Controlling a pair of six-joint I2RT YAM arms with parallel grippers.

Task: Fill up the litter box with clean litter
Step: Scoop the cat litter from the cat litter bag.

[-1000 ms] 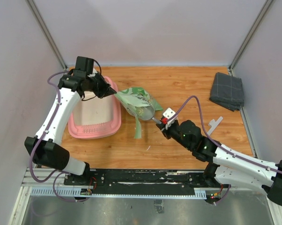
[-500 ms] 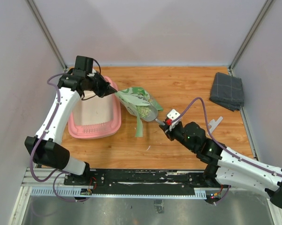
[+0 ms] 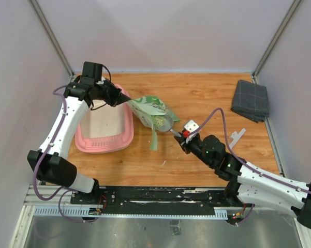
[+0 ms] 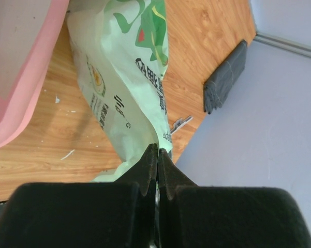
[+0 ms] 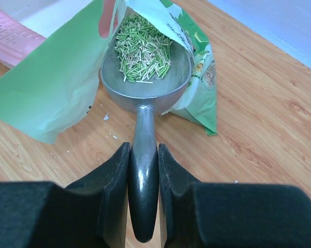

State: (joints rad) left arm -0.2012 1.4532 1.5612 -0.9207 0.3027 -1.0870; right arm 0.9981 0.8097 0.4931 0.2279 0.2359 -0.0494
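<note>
Mid-scoop, with a load ready to carry. Clamped with the right end effector (image 5: 143, 155) on the smooth grey metal handle of the scoop (image 5: 143, 93), jaws tight against both sides. Pinched together with the left end effector (image 4: 156, 155) on the upper edge of the printed light green litter bag (image 4: 127, 88), lifting its mouth open just beside the right rim of the litter box (image 3: 102, 145).

In the scoop's rounded bowl, at the bag mouth to the right of the litter box: a loose heap of clean litter (image 5: 145, 49), short green and pale stick-like pellets, dry-looking and probably quick to roll. Inside the litter box, only a pale cream floor to be made out from above.

Draw the scoop back level, bowl tipped slightly up, clear of the limp, crinkly flap. Carry low across the wooden counter (image 3: 207, 98) toward the litter box, pass over the glossy pink rim, then roll the wrist to pour. Hold the bag steady meanwhile; likely to slump and spill if released.
</note>
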